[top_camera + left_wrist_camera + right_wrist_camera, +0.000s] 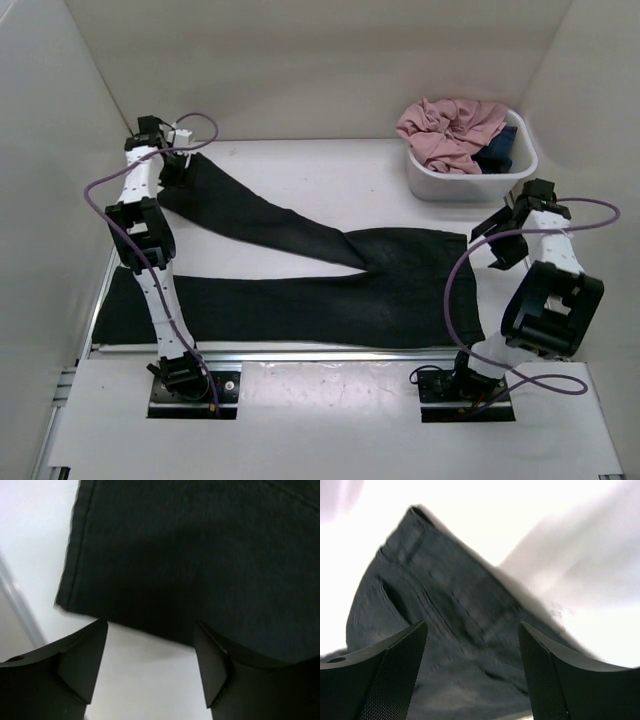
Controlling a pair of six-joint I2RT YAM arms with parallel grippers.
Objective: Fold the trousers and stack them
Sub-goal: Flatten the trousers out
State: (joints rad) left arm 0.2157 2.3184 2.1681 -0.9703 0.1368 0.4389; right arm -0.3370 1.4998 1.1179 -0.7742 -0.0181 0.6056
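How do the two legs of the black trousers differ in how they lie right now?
The far leg runs diagonally toward the far left corner; the near leg lies straight along the table's near edge. The far leg's cuff ends by the open left gripper; the near leg's cuff reaches the table's left edge, no gripper near it. Both are flat, black, and joined at the seat.

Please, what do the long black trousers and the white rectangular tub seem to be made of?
The long black trousers: probably soft woven cloth, matte; they lie flat and limp, and the left wrist view shows a stitched seam along one edge. The white rectangular tub: likely smooth plastic, slightly glossy; its walls stand rigid with rounded corners.
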